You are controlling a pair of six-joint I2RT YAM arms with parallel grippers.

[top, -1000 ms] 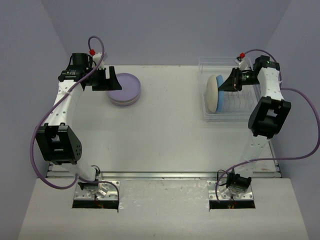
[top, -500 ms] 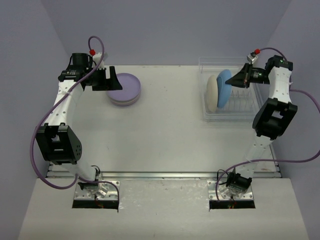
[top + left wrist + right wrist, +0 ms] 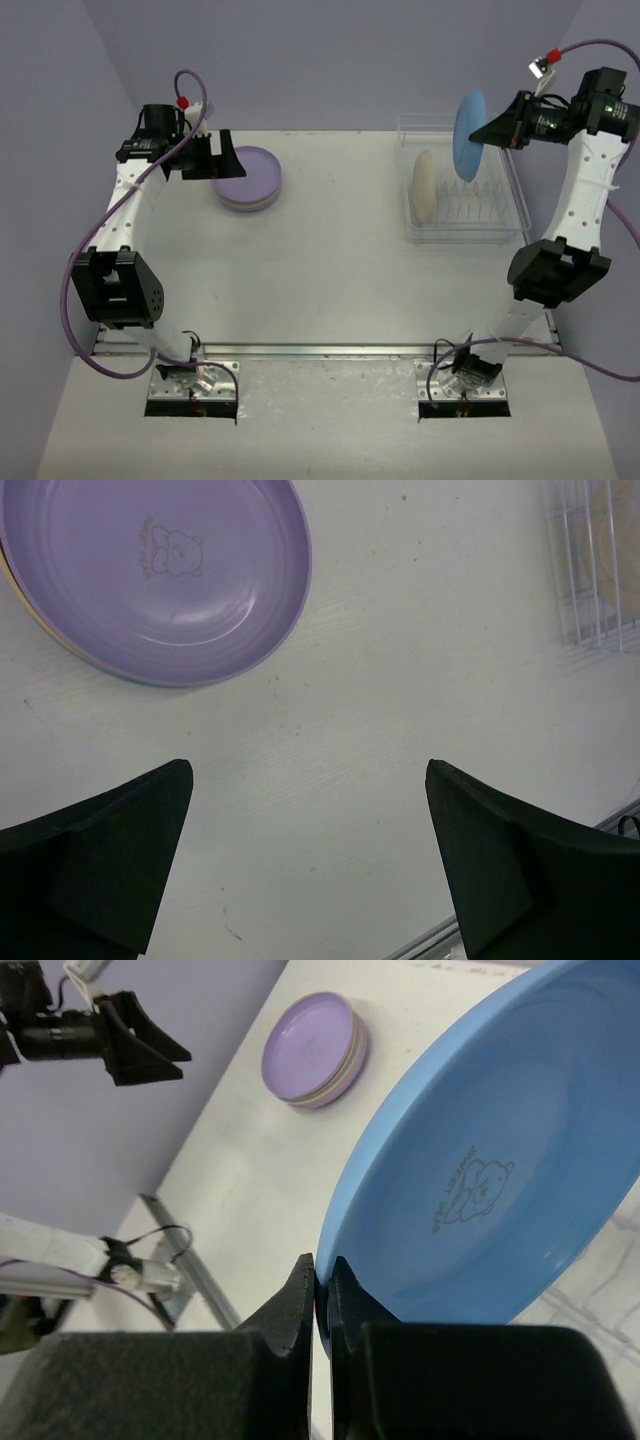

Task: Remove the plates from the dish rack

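Well past halfway, by the look of it. Already out and piled at the far left of the tabletop [image 3: 340,270]: a stack [image 3: 248,178] of plates, lavender on top. Pinched by its rim in the clenched right tool [image 3: 495,130], raised on edge above the dish rack [image 3: 505,225]: 1 blue plate [image 3: 468,135]. Upright inside the rack, yet to be taken: 1 cream plate [image 3: 425,187]. Spread wide just beside the stack, gripping nothing: the left tool [image 3: 215,158].

We watched the right gripper [image 3: 480,131] climb up and back. The blue plate [image 3: 467,140], which stood in the dish rack [image 3: 500,232] 1 second ago, now hangs tilted above it, lifted clear out and pinched by its rim
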